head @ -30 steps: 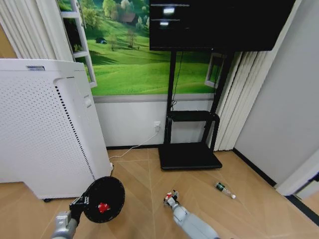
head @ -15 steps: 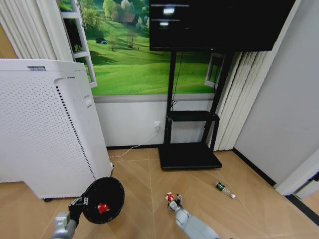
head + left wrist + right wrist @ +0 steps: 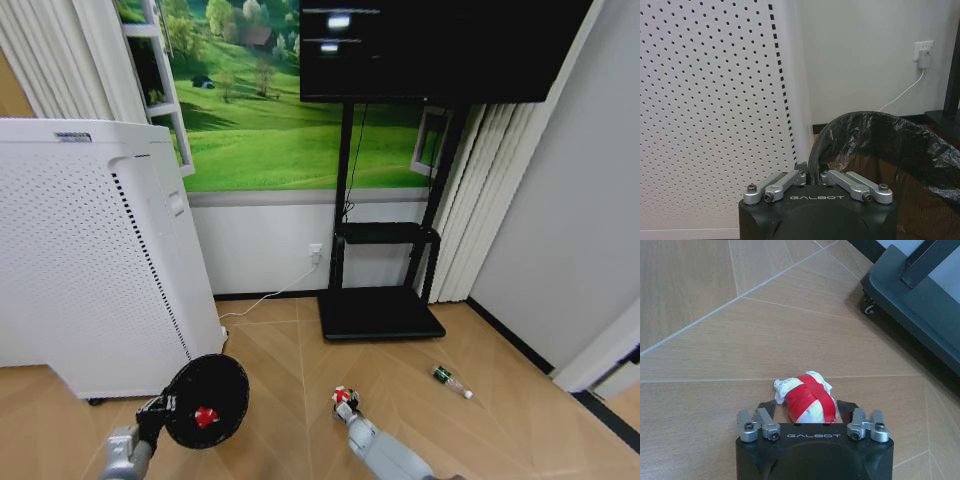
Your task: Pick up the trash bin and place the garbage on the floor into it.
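The trash bin (image 3: 207, 400) is a small black round one lined with a crinkly black bag, hanging in the air by its rim just in front of the big white perforated appliance (image 3: 90, 250). One red-and-white wad (image 3: 206, 416) already sits inside it. The left gripper (image 3: 813, 176) has the near edge of the rim pinched, fingers pressed tight on the plastic.

Off to the right, a second red-and-white crumpled wad (image 3: 807, 397), white paper wrapped in red tape, sits between the fingers of the right gripper (image 3: 810, 412), low over the wood floor (image 3: 700, 340). The fingers are on either side of it, though I can't tell how firmly they squeeze, if at all.

Farther right, well apart from both, a clear bottle (image 3: 452, 381) with a green label lies on its side on the floor, near the black TV stand base (image 3: 380, 312).
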You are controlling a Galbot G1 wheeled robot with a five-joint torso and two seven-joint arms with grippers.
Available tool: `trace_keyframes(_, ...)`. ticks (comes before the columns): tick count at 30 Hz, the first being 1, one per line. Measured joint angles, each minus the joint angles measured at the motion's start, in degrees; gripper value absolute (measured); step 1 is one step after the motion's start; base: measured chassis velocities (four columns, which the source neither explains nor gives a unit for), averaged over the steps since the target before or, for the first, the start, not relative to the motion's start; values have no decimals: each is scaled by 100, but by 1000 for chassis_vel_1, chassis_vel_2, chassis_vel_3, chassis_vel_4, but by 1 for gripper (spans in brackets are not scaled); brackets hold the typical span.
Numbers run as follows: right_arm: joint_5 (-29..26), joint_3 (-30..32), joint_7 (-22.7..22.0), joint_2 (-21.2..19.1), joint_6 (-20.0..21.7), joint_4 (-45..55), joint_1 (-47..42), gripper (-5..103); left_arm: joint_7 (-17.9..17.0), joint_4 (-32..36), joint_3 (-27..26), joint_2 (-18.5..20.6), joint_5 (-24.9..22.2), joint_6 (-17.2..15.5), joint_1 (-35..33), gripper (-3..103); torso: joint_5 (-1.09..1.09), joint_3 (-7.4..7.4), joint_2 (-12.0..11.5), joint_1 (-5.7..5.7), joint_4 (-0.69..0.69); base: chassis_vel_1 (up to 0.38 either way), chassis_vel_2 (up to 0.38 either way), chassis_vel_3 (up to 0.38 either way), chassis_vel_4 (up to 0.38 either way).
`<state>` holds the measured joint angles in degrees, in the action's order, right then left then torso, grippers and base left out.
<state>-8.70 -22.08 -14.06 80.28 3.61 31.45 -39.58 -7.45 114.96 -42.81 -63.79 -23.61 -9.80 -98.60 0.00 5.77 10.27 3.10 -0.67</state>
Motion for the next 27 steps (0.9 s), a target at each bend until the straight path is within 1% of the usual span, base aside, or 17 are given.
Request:
trace_keyframes(1,0,0,0,0,0,0,0,73,0,0,0,0,0,0,0,6,0,0,0,0,0,0,0,0,0)
trace_keyframes(4,56,59,91,51,-61,-97,2,57,-1,13,-13,-9,-1,13,-49,6,0,0,0,0,-1,0,0,0,0)
trace_keyframes(5,56,59,91,51,-61,-97,2,57,-1,13,-13,-9,-1,13,-49,6,0,0,0,0,-1,0,0,0,0)
trace_keyframes(6,62,73,100,62,-68,-115,2,51,0,13,-16,-9,-1,15,-50,6,0,0,0,0,-1,0,0,0,0)
trace_keyframes(7,62,73,100,62,-68,-115,2,51,0,13,-16,-9,-1,15,-50,6,0,0,0,0,-1,0,0,0,0)
trace_keyframes(8,70,88,106,70,-74,-130,2,41,-1,13,-16,-9,-1,16,-49,6,0,0,0,0,0,0,0,0,0)
trace_keyframes(9,74,97,112,71,-79,-136,2,41,-1,13,-17,-9,-1,16,-49,6,0,0,0,1,0,0,0,0,0)
trace_keyframes(10,76,103,116,71,-84,-136,2,37,0,13,-17,-8,-2,16,-46,6,0,0,0,1,-1,0,0,0,0)
trace_keyframes(11,76,103,116,71,-84,-136,2,37,0,13,-17,-8,-2,16,-46,6,0,0,0,1,-1,0,0,0,0)
trace_keyframes(13,76,114,124,61,-91,-126,2,32,0,9,-17,-5,-2,16,-27,6,0,0,0,1,0,0,0,0,0)
trace_keyframes(19,31,118,123,-18,-93,14,-39,31,-4,-9,-14,-12,-2,20,-18,6,1,0,0,1,0,0,0,0,0)
trace_keyframes(24,-168,151,-30,-207,-87,512,-206,31,-6,-10,-10,-26,4,26,-39,6,1,0,0,1,0,0,0,0,0)
trace_keyframes(26,-268,317,-136,-380,-75,908,-344,31,-9,-17,3,-27,4,31,-2,6,1,0,0,1,1,0,0,0,0)
trace_keyframes(27,-268,317,-136,-380,-75,908,-344,31,-9,-17,3,-27,4,31,-2,6,1,0,0,1,1,0,0,0,0)
